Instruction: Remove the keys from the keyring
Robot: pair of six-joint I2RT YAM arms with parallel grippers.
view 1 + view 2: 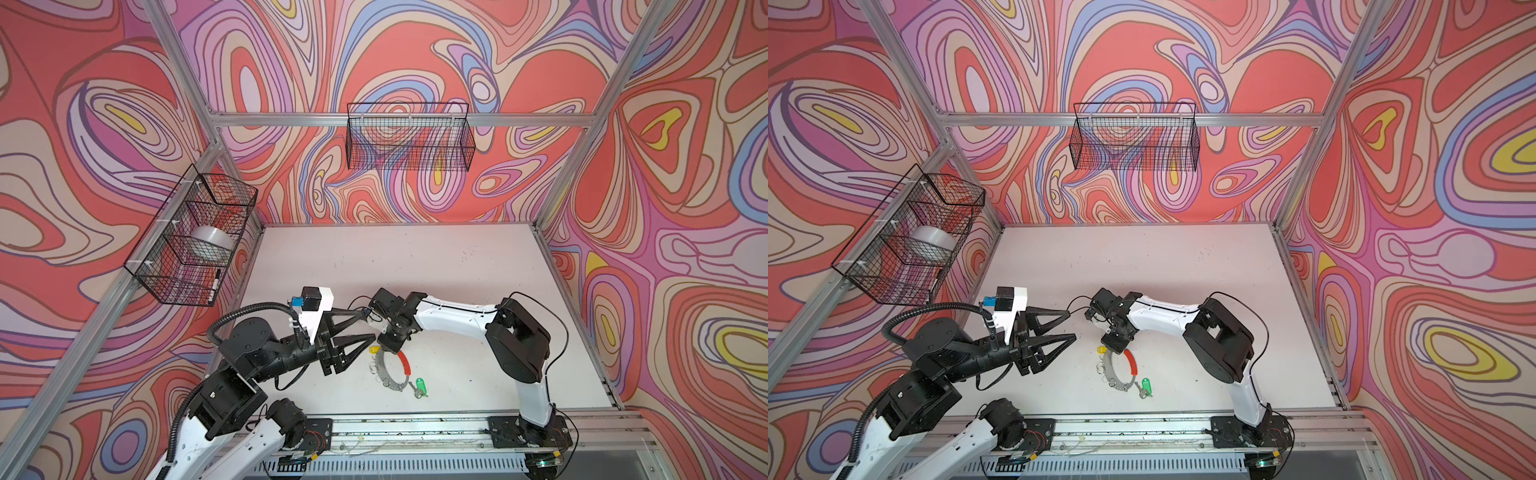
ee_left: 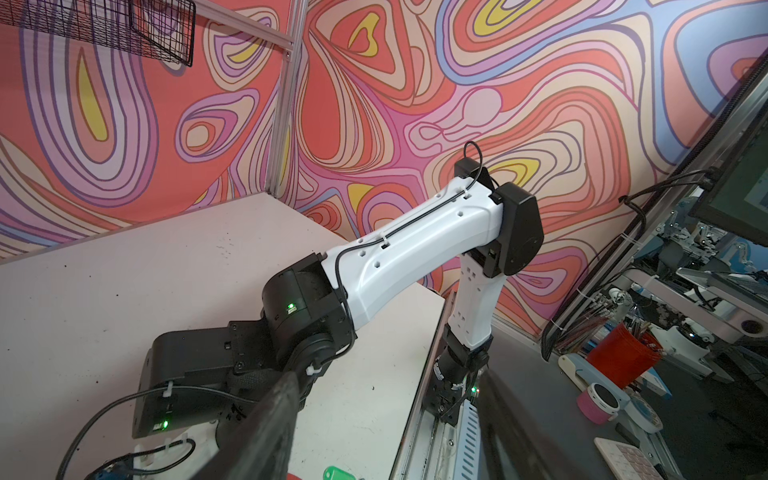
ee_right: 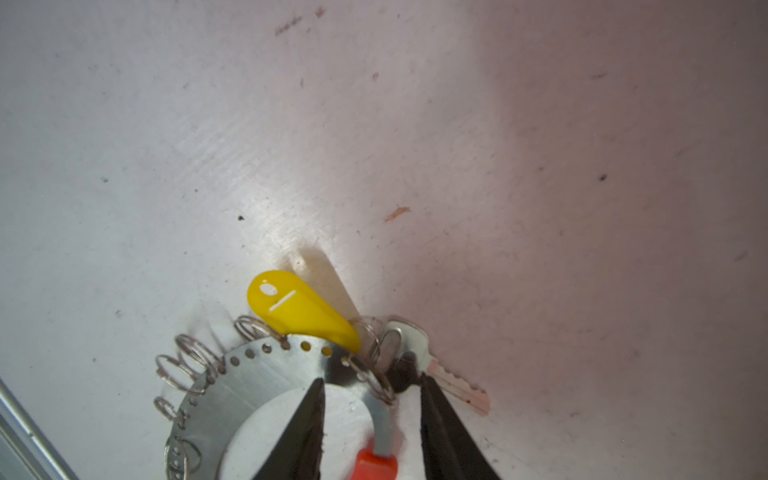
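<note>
where the keyring lies flat, the right jaws straddle its band

while the keyring rests flat on the white tabletop, near the front rail, its red segment curves along the side toward the right arm. in both top views the yellow tag sits at the ring's far end and the green tag at its near end, with the green-tagged key just beside the grey band. whether that key is threaded on, the top views are too small to tell.

the right arm reaches down over the far end of the ring. in the right wrist view the right jaws stand apart and grip nothing. one black fingertip points into the ring's open middle, and the other lies outside the band, over the head of the yellow-tagged key. the grey band passes between the two, close to where the red segment begins. whether the outer fingertip touches the key i cannot tell. that key and the yellow tag hang from one small split ring through a hole in the band, and several more split rings are threaded along the same edge.

the left jaws are open and hold nothing — raised above the tabletop, to the left of the ring and apart from it, tips aimed toward the right arm's wrist.

on the left wall a wire basket holds a white bowl — a second basket hangs on the back wall.
</note>
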